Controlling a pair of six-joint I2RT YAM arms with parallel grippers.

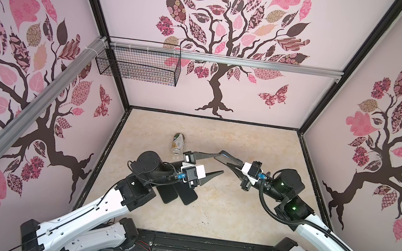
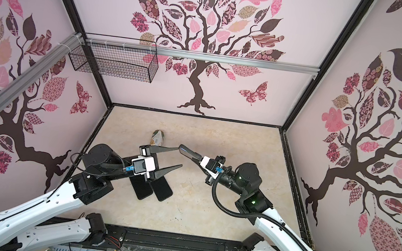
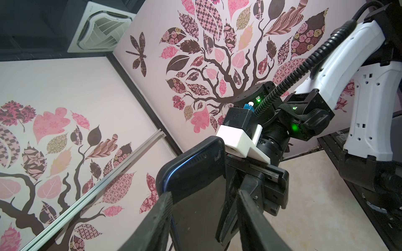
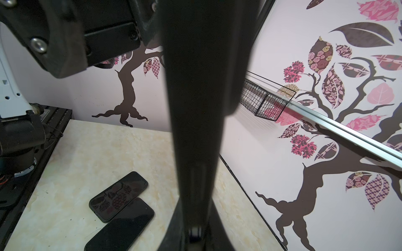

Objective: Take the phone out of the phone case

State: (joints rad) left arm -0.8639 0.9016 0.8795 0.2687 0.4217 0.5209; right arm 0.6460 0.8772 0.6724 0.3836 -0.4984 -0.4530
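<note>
Currently the right gripper (image 1: 230, 163) is clamped on one end of the phone case (image 3: 191, 145) and holds it aloft between the arms, with the phone (image 3: 195, 206) inside. The left gripper (image 1: 219, 164) has its fingers (image 3: 156, 219) apart at the free end, one tip about touching it. My worry is that prying against a one-ended hold could twist the case loose and drop it on the table (image 1: 234, 217), or the tip could slip off the lip. Only the left wrist view shows the phone's blue rim parting from the case corner; both top views give just a thin dark slab.
</note>
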